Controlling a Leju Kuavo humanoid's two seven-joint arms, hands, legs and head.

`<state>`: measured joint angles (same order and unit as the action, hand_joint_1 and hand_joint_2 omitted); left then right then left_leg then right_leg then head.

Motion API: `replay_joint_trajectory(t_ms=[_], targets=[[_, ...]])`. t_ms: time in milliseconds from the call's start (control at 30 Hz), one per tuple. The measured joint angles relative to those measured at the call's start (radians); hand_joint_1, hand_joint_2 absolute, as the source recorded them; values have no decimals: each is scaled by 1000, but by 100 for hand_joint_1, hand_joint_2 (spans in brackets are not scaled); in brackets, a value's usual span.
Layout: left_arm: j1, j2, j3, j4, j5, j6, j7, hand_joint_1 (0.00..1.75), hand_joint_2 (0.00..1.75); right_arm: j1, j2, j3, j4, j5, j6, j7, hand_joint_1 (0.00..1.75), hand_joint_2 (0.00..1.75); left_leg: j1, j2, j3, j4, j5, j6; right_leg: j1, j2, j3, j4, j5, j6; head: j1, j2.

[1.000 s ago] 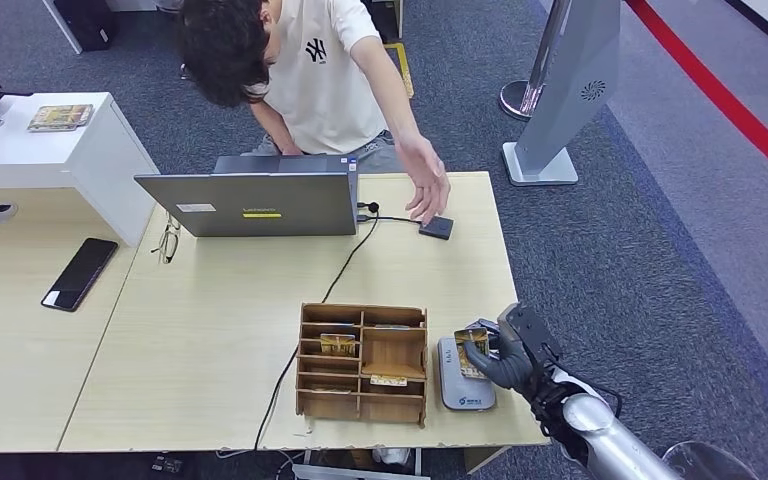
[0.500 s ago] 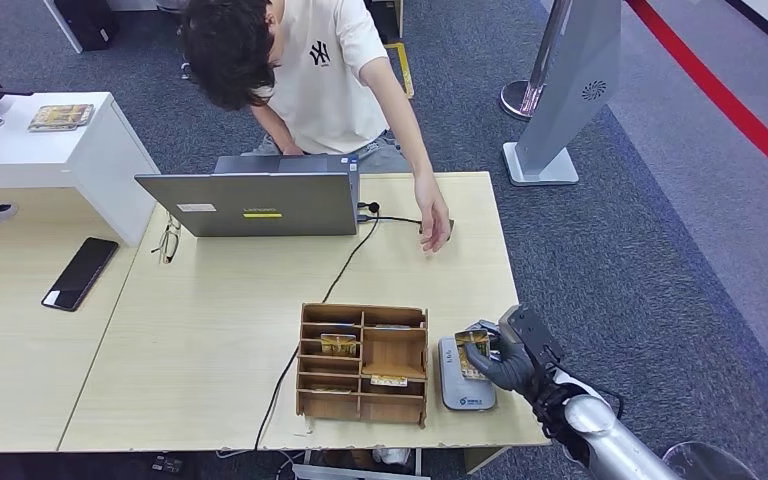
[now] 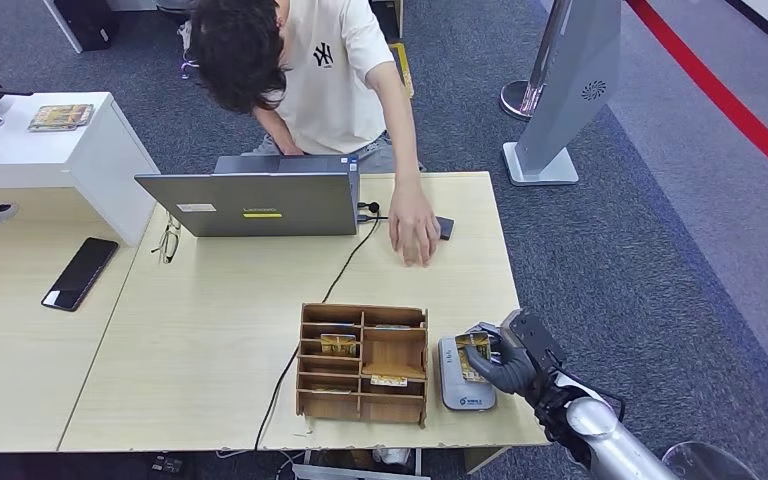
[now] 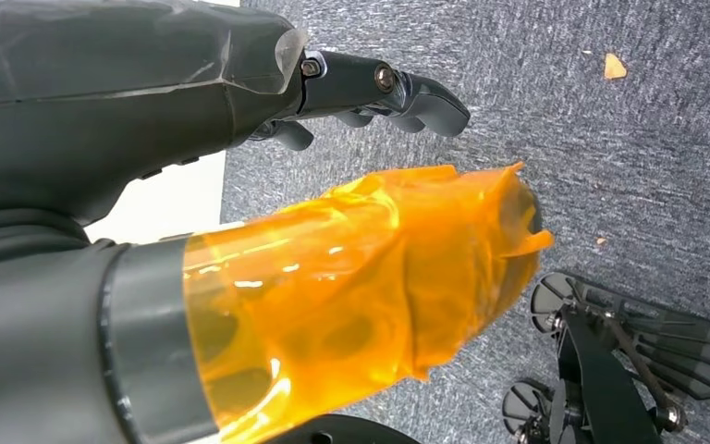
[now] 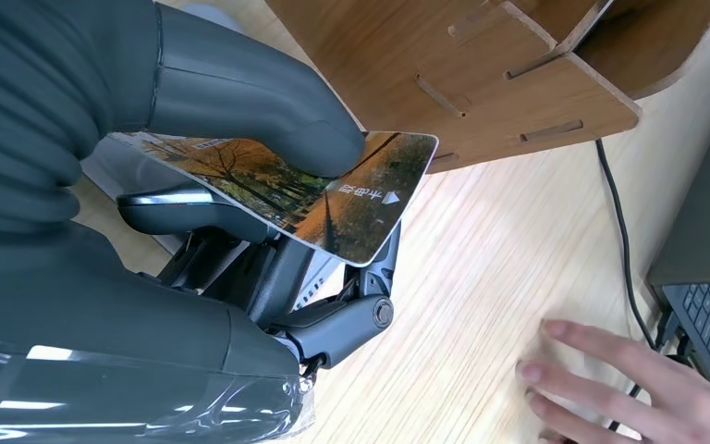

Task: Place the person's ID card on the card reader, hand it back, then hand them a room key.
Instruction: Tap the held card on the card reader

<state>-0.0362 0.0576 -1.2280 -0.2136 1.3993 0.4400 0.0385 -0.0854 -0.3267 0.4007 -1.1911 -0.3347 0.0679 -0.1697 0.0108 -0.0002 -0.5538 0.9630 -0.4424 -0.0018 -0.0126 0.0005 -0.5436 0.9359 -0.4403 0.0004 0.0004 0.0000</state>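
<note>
My right hand [image 3: 508, 361] pinches a card [image 3: 476, 349] with an autumn-tree picture, thumb on top, and holds it just over the grey card reader [image 3: 463, 380] at the table's near right corner. In the right wrist view the card [image 5: 333, 199] lies under the thumb [image 5: 250, 106], beside the wooden organiser [image 5: 481, 65]. My left hand [image 4: 240, 166] hangs over the carpet, fingers apart, holding nothing. The person [image 3: 310, 70] leans over the far edge, one hand [image 3: 412, 230] flat on the table next to a small black box [image 3: 444, 227].
A wooden organiser [image 3: 362, 363] with cards in its slots stands left of the reader. An open laptop [image 3: 252, 200], a cable, glasses [image 3: 167, 241] and a phone [image 3: 79, 272] lie further back and left. A stanchion base [image 3: 540, 160] stands off the table's far right.
The person's hand came down from above the small black box and slid left onto the table. My right hand with the card has stayed over the reader.
</note>
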Motion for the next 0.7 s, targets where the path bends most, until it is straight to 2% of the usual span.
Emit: replay_joint_trajectory(t_ms=[700], targets=[[0,-1,0,0,-3,1,-2,0,0,5,13,-17,8,33,3,-15,175,175,0,0,0,0,0,0,0,0,0,0,0,0,0,0]])
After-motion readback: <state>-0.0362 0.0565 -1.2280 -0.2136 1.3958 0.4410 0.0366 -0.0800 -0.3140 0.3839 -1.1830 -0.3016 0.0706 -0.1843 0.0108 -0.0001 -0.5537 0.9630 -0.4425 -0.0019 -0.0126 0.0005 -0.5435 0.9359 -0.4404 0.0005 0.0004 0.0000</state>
